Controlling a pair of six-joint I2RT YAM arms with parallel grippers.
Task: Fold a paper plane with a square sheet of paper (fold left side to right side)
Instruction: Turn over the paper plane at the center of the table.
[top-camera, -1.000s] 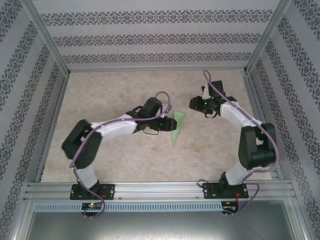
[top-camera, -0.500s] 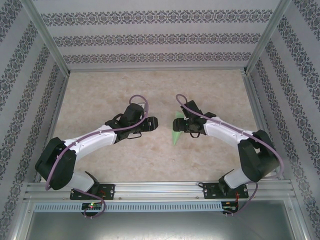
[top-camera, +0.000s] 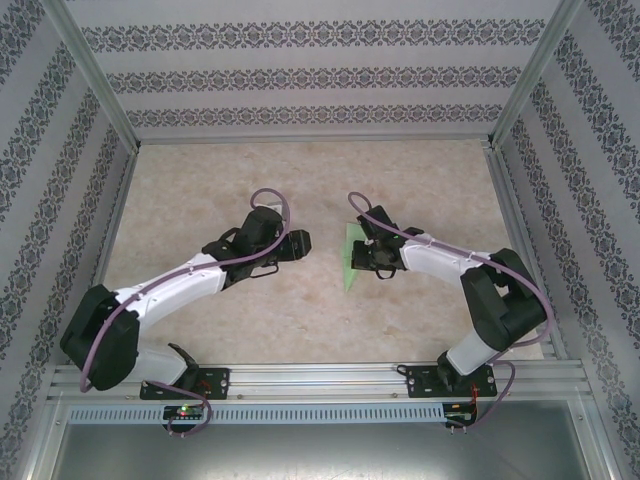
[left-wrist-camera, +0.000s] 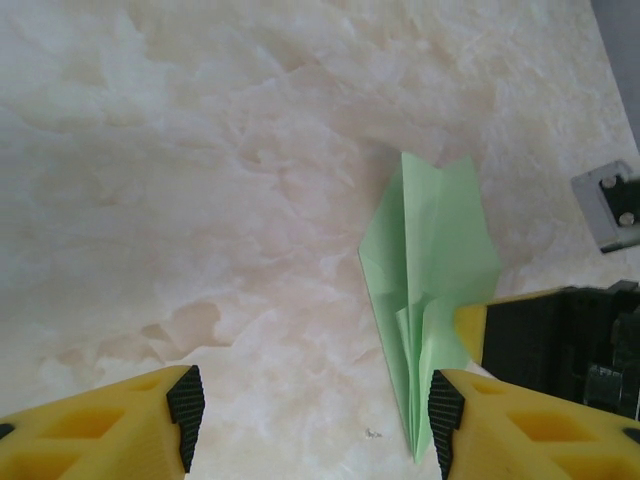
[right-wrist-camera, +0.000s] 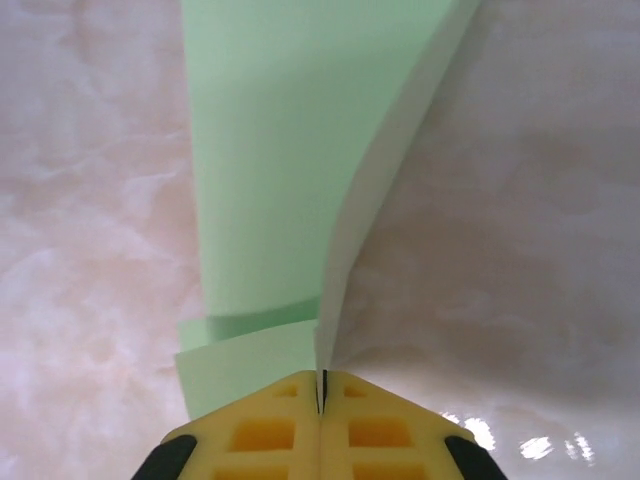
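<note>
Most of the folding looks done to us. The paper plane (top-camera: 350, 262) is already a narrow green dart with a centre crease and layered flaps. It lies near the middle of the table (top-camera: 300, 330), its pointed end toward the arms' bases and its wide end away from them.

One layer is not flat. In the right wrist view it curves up off the rest of the paper, and its edge runs straight into the right gripper (right-wrist-camera: 322, 385), whose fingers are pressed together and pinching that edge.

The left gripper (left-wrist-camera: 310, 400) sits just to the left of the plane with its fingers spread and nothing held between them. From its own camera, the plane's narrow end lies just beside one finger pad (left-wrist-camera: 445, 415).

We judge the remaining work to be short: carry the pinched layer across onto the other side, then press the crease flat. We cannot tell whether the wings need any more shaping after that.
</note>
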